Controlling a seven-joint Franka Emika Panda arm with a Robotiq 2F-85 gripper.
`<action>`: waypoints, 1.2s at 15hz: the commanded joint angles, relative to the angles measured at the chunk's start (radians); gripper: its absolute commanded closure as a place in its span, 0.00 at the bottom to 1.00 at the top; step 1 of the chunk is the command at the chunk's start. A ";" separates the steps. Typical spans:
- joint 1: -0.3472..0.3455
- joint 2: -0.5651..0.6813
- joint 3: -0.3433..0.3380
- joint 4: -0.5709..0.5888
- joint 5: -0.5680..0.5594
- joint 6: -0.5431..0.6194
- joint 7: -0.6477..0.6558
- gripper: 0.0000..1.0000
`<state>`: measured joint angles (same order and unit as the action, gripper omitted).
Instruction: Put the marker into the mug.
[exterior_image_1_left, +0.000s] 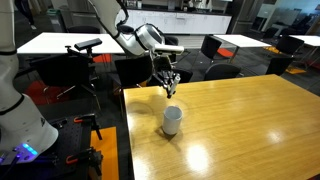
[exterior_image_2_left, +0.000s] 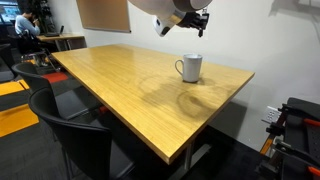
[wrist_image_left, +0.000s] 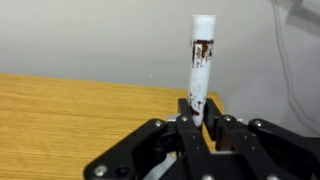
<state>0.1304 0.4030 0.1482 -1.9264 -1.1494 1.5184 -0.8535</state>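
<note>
The marker (wrist_image_left: 200, 60), whitish with dark red marks, stands up between my gripper's fingers (wrist_image_left: 199, 108) in the wrist view, clamped at its lower end. In an exterior view my gripper (exterior_image_1_left: 167, 85) hangs above and slightly behind the white mug (exterior_image_1_left: 172, 120), which stands upright on the wooden table (exterior_image_1_left: 240, 130). In the exterior view from the opposite side my gripper (exterior_image_2_left: 195, 22) is above the mug (exterior_image_2_left: 190, 68), well clear of its rim. The marker is too small to make out in both exterior views.
Black chairs (exterior_image_2_left: 70, 135) stand along the table's near side. More tables and chairs (exterior_image_1_left: 225, 50) fill the room behind. A robot base (exterior_image_1_left: 25, 110) and a tripod (exterior_image_1_left: 88, 60) stand beside the table's edge.
</note>
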 joint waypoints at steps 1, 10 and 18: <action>0.007 0.040 0.004 0.049 -0.038 0.009 0.017 0.95; 0.004 0.114 0.002 0.069 -0.017 0.018 0.057 0.95; -0.003 0.143 -0.001 0.084 -0.026 0.029 0.061 0.95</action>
<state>0.1360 0.5367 0.1476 -1.8631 -1.1707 1.5311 -0.8136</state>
